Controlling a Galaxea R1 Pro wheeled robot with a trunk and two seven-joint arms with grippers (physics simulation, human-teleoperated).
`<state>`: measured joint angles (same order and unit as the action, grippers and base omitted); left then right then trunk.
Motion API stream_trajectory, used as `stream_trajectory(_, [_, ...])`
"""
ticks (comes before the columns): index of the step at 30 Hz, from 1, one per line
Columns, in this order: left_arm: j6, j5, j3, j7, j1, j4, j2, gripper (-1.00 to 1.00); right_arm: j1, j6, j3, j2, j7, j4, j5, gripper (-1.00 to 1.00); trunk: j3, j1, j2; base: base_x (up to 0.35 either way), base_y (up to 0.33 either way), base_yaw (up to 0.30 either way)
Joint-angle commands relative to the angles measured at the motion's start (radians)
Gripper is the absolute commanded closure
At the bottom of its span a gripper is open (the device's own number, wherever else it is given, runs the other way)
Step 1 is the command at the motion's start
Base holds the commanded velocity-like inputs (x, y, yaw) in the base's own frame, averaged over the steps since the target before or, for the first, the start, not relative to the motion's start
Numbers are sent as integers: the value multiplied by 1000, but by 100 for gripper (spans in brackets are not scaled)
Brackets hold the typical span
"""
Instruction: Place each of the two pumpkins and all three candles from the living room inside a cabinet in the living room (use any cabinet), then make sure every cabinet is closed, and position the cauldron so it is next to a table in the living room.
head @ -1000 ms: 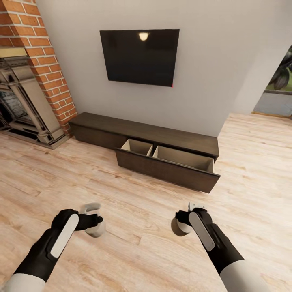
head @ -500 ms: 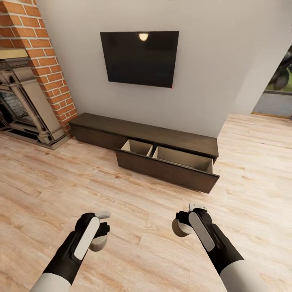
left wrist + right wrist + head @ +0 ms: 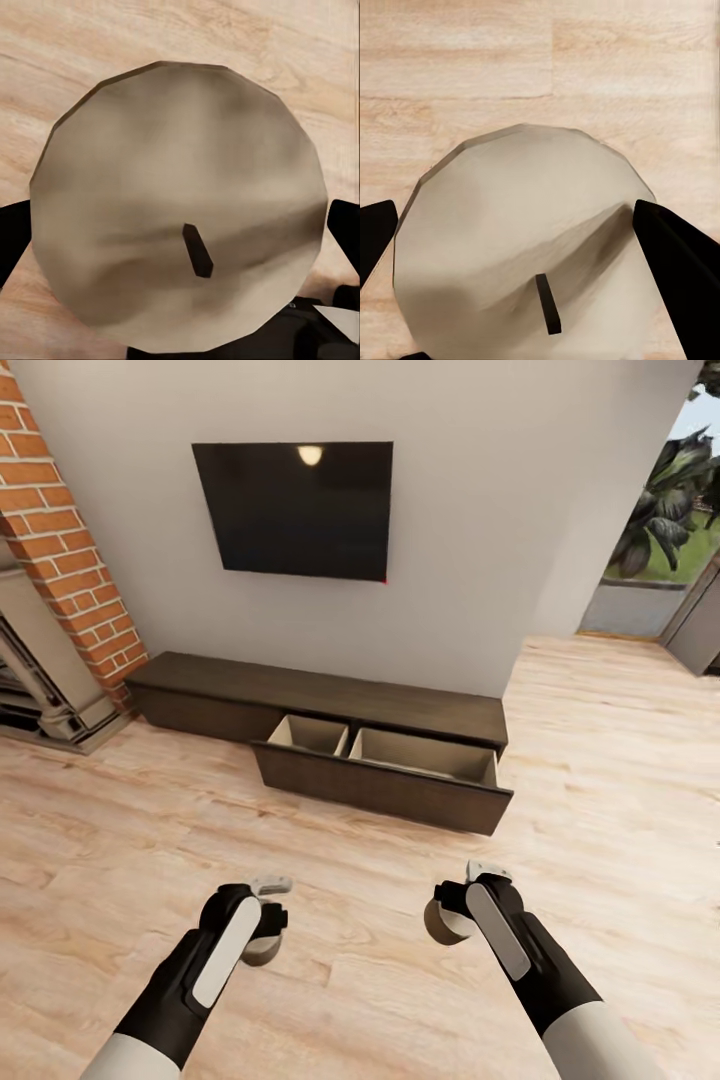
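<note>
Carrying one candle in each pincer, the robot faces the cabinet (image 3: 320,705) from across open wooden floor (image 3: 120,840). In the head view the left pincer (image 3: 268,920) sits at lower left of the frame, closed on a grey-beige candle (image 3: 262,948); the right pincer (image 3: 462,905) sits at lower right, closed on a second candle (image 3: 445,923). The left wrist view confirms the grasp: the candle's top face with its dark wick (image 3: 198,250) lies between the black fingers (image 3: 13,240), and the right wrist view gives the same arrangement, wick (image 3: 548,303) between fingers (image 3: 679,262). The cabinet runs along the wall at frame centre, below a wall-mounted television (image 3: 295,510); its drawer (image 3: 385,780) stands pulled out, two light-coloured compartments exposed and seemingly empty. The cabinet is well apart from both pincers, so an approach is judged to come first. Hazards from here — a candle slipping on its smooth round side if the base moves sharply, or an arm striking the protruding drawer front during approach. Releasing from too high could bounce a candle out — lower into a compartment before opening.
</note>
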<state>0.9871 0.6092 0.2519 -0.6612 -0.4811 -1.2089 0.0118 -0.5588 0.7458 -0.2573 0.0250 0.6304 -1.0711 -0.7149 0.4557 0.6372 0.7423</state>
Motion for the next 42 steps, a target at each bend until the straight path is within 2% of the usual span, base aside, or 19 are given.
stream_trajectory(1, [2,9,0,-5,-1,-2,-1,100,-1,1,-4,1,10,-1,-9,100,0,1,1,308,40,-256])
stream_trajectory(18, [-1,9,0,8,-1,-4,-1,100,-1,1,-4,0,8,0,-11,100,-10,1,1,290,3,-244])
stream_trajectory(24, [-1,9,0,8,-1,-4,-1,100,-1,1,-4,0,8,0,-11,100,-10,1,1,326,0,-11])
stream_trajectory(33, [-1,9,-1,8,-1,-4,-1,100,-1,1,-4,0,6,0,-11,100,-13,1,1,330,36,164])
stream_trajectory(42, [-1,9,0,8,-1,-4,-1,100,-1,1,-2,0,0,0,-13,100,-13,1,1,330,91,-70])
